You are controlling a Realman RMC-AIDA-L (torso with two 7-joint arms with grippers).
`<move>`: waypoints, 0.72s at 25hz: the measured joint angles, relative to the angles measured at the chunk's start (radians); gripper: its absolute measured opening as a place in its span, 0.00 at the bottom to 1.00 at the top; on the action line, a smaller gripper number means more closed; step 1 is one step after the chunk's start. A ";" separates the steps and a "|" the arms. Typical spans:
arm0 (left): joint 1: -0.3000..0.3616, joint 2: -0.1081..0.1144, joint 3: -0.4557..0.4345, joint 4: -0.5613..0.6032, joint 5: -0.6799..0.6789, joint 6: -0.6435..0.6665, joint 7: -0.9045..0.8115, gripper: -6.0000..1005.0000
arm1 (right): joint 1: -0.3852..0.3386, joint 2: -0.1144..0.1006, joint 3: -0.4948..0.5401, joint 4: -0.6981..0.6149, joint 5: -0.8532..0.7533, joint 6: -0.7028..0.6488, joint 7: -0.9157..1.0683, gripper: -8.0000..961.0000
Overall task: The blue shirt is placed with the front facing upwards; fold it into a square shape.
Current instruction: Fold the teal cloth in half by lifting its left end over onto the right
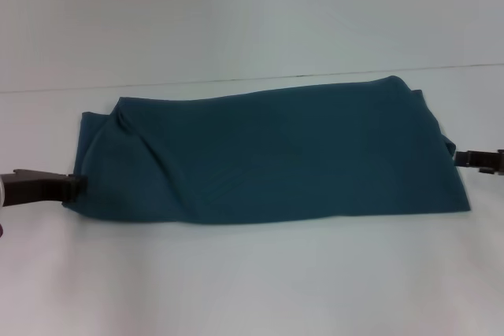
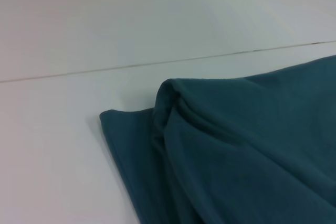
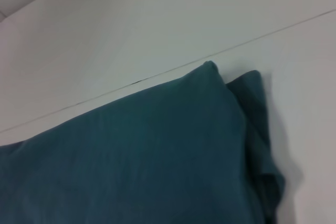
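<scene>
The blue shirt [image 1: 276, 151] lies on the white table as a long band folded across, plain teal side up. A raised crease runs near its left end [image 2: 173, 103]. My left gripper [image 1: 75, 186] is at the band's left edge near the front corner, shut on the cloth. My right gripper [image 1: 461, 157] meets the right edge, where the fabric puckers toward it, and is still part open. Doubled layers show at the right end [image 3: 257, 129]. Neither wrist view shows its own fingers.
The white table [image 1: 252, 273] reaches from the front edge to a thin seam line [image 1: 252, 78] just behind the shirt. Beyond the seam is more white surface.
</scene>
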 joint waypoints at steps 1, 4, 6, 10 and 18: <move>-0.001 0.000 0.000 0.000 0.001 0.000 0.000 0.01 | 0.005 0.007 -0.002 0.009 0.000 0.014 -0.006 0.70; -0.002 0.001 0.000 0.000 0.001 0.001 0.000 0.01 | 0.010 0.018 -0.013 0.014 0.000 0.036 -0.012 0.70; -0.002 0.001 0.000 0.000 0.001 0.001 0.000 0.01 | 0.011 0.026 -0.021 0.015 0.000 0.054 -0.012 0.70; -0.002 0.002 0.000 0.000 0.002 0.002 0.000 0.01 | 0.014 0.037 -0.037 0.029 -0.001 0.090 -0.012 0.70; -0.002 0.002 0.000 -0.001 0.005 0.001 0.000 0.01 | 0.020 0.044 -0.055 0.056 0.000 0.138 -0.017 0.70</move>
